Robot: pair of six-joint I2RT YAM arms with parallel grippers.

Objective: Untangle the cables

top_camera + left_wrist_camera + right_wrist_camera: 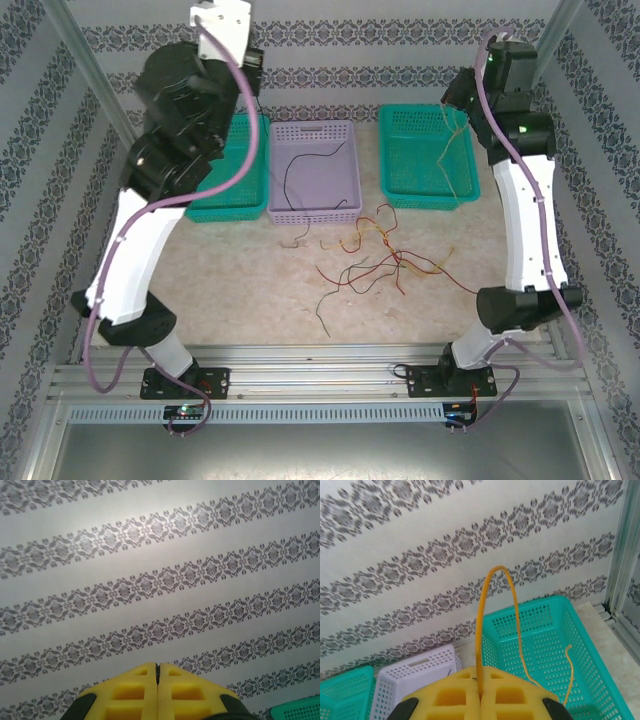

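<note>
Far side of the table point(240, 300) is lined by the left teal basket point(228, 211), lavender basket point(313, 213) and right teal basket point(428, 200), side by side. Bare tabletop is left open at near left; the centre-right is strewn with tangled cables point(385, 262). A yellow cable point(478, 630) is hung over the right teal basket from the clamped right gripper point(480, 675).

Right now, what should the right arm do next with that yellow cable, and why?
Probably open the right gripper and let go: its jaws are shut on the yellow cable, whose free end hangs into the teal basket below.
</note>
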